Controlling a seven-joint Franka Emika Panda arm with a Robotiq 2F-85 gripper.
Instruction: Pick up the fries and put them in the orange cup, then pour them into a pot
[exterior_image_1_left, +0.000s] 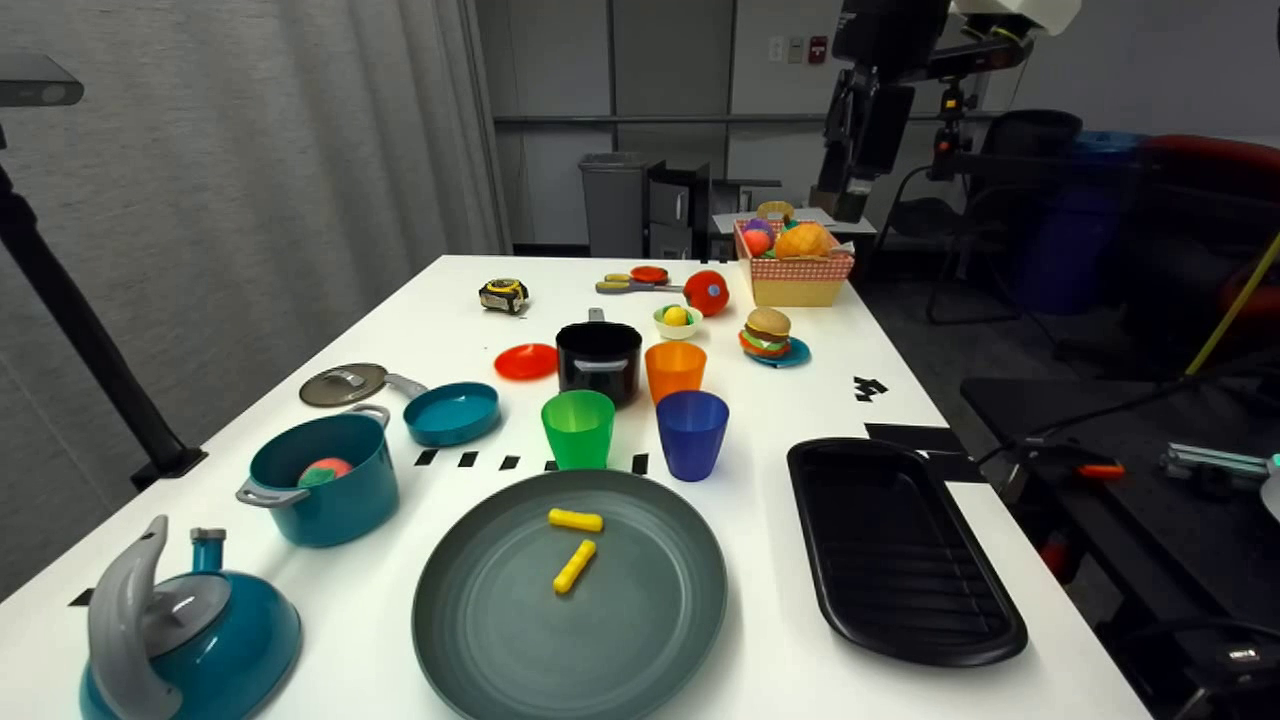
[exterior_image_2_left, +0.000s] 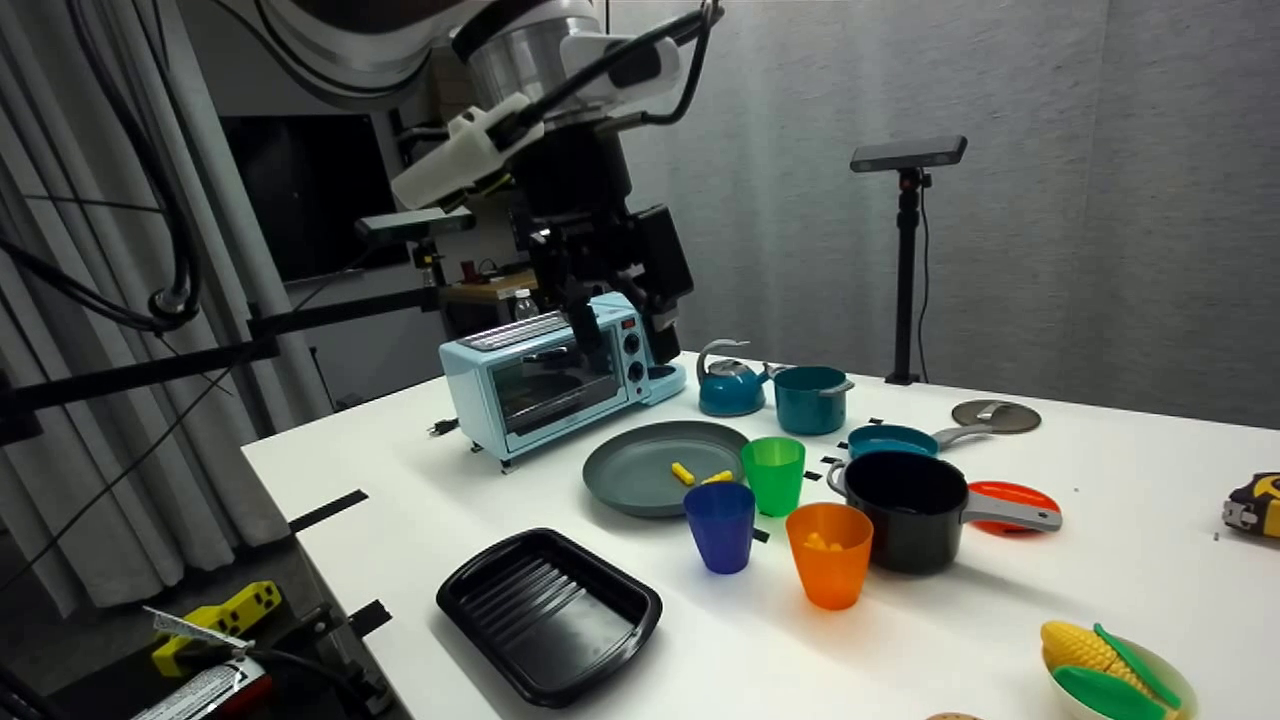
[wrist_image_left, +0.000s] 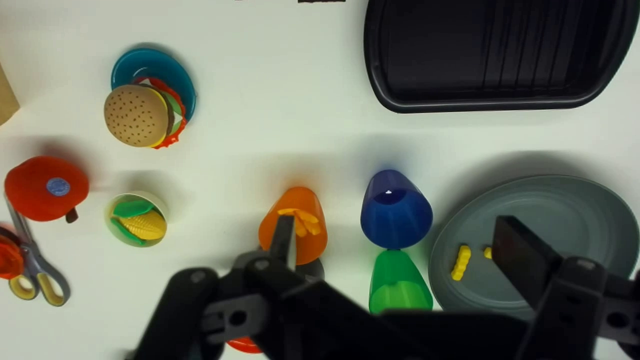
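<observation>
Two fries (exterior_image_1_left: 574, 567), slim yellow sticks with rounded, knobbed ends, are laid apart on a round gray plate (exterior_image_1_left: 650, 620) with a matte floor and a raised rim. Further yellow-orange pieces (wrist_image_left: 305, 216) are contained in the orange cup (exterior_image_2_left: 833, 580); their exact number cannot be told. Three tapered cups of smooth, translucent plastic are counted, all stood upright: the orange one, a blue cup (exterior_image_2_left: 722, 535) and a green cup (exterior_image_2_left: 775, 480). Just beside the orange cup, one glossy black pot (exterior_image_2_left: 915, 538) with a long gray handle is placed. The gripper (wrist_image_left: 400, 245) is held well above the white table (exterior_image_1_left: 815, 405), its jaws spread wide and its two dark fingers (wrist_image_left: 525, 260) set apart. One black tray (exterior_image_1_left: 880, 530), rectangular with rounded corners, is marked by parallel ridges. Three pieces of teal cookware are shown in both exterior views: a deep pot (exterior_image_1_left: 360, 500) with two gray loop handles, a shallow pan (exterior_image_1_left: 452, 415) and a domed kettle (exterior_image_1_left: 255, 640). One seed-dotted burger (wrist_image_left: 136, 117) is set partly over a teal dish (wrist_image_left: 135, 62), one corn cob (wrist_image_left: 145, 227) with a beaded surface is cradled in a pale bowl (exterior_image_1_left: 676, 333), and one pale-blue toaster oven (exterior_image_2_left: 475, 400) is seen with a glass door.
</observation>
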